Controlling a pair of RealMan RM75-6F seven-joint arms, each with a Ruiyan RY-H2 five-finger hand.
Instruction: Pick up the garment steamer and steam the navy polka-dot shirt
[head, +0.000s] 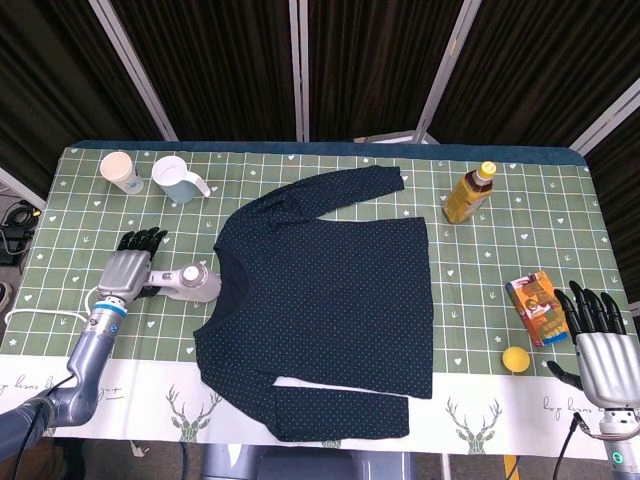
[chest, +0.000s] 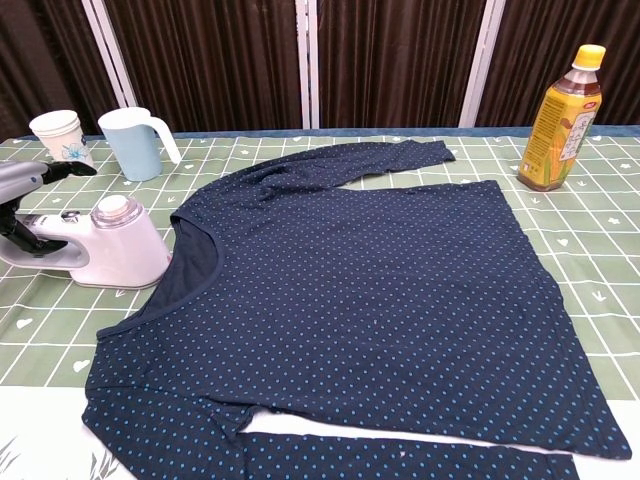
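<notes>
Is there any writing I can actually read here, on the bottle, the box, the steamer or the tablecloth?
No text can be read in full.
Bottle: yellow label with print, too blurred to read.
Orange box: printed front, too small to read.
Garment steamer: a small dark barcode-like mark on its handle, not legible.
Tablecloth: cursive script along the white border, too small to read.
Paper cup: a flower pattern only, no words visible.

A paper cup (head: 120, 171) and blue pitcher (head: 176, 179) stand beyond the left hand, a bottle (head: 469, 193) far-right, a box (head: 538, 307) and yellow ball (head: 514, 359) just left of the right hand.
</notes>
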